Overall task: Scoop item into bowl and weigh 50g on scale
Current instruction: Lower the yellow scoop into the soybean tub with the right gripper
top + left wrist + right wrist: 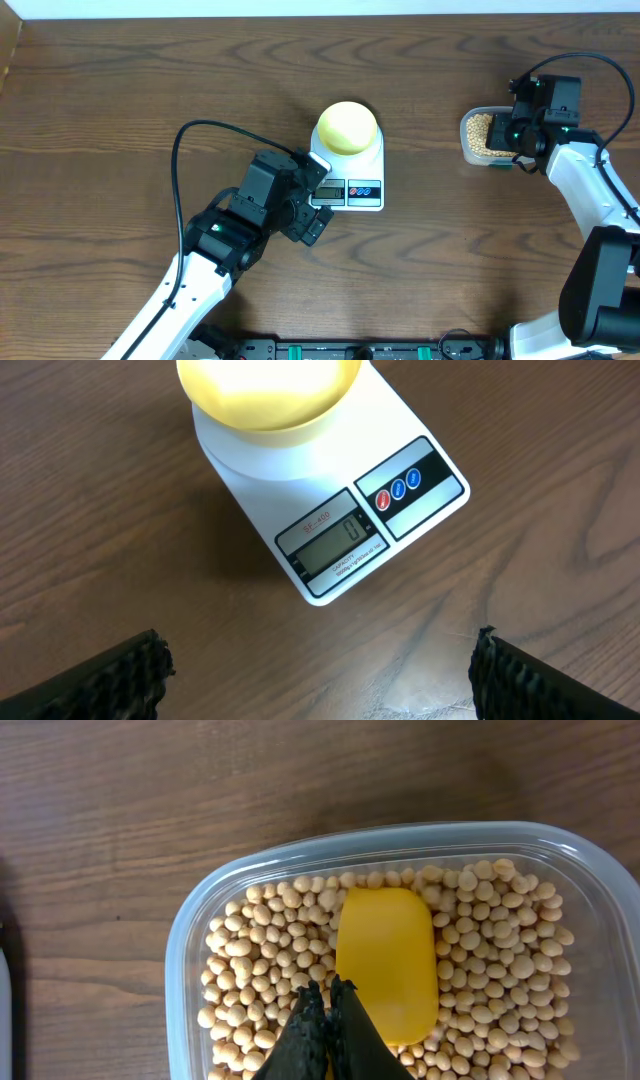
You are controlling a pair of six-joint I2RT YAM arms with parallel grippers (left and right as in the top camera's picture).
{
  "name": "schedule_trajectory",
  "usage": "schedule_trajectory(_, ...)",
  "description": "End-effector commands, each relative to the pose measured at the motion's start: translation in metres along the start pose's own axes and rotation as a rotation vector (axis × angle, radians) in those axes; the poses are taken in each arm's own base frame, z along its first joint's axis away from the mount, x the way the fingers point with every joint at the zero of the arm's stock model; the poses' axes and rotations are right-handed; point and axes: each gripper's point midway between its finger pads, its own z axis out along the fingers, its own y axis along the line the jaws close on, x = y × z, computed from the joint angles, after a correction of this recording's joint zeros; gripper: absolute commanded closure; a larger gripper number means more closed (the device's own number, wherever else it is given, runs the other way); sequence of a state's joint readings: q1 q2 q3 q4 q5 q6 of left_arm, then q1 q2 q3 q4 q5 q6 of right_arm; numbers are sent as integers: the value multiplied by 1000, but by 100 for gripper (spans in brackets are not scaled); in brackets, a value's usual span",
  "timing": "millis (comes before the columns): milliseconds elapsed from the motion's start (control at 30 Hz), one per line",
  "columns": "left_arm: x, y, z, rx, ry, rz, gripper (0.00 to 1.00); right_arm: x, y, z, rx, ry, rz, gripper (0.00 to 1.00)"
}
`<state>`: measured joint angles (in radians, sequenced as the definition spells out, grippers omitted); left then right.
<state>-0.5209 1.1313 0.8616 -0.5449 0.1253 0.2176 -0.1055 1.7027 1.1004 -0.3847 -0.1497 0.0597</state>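
Looking from the left wrist, the bowl (268,390) is cut off at the top edge, so its inside shows only as a pale yellow blur (whether anything lies in it cannot be told). Seen from overhead, the left gripper (320,205) covers the near left corner of the scale (355,192). Farther right, the right gripper (513,135) hides part of the tub (464,140). In its own wrist view, its fingers (310,1035) cover the near end of the scoop (385,960); whether they pinch a handle is unclear.

The bowl sits on the scale's round platform, mid-surface (120,90), and the display (335,543) reads zero beside coloured buttons (398,487). The beans (260,940) fill the clear tub, well apart to the right of the scale, with the yellow scoop lying on them.

The left arm reaches in from the lower left, its gripper spread wide just in front of the scale, holding nothing. The right arm bends in from the right edge, its gripper pressed together over the tub.
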Motion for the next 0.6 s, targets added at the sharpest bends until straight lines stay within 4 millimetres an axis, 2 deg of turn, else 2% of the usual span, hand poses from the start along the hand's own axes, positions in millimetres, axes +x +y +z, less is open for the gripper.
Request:
schedule_trajectory(0,-2,-1,-2,4,-10,8,2,13,1,11,-25,49,18,99)
schedule_trajectory(300,-2,-1,-2,4,-10,8,2,16,-4,7,-85,63,106,99)
schedule_trajectory(567,-2,-1,-2,4,-10,8,2,12,-20,-3,-205,51,211,99)
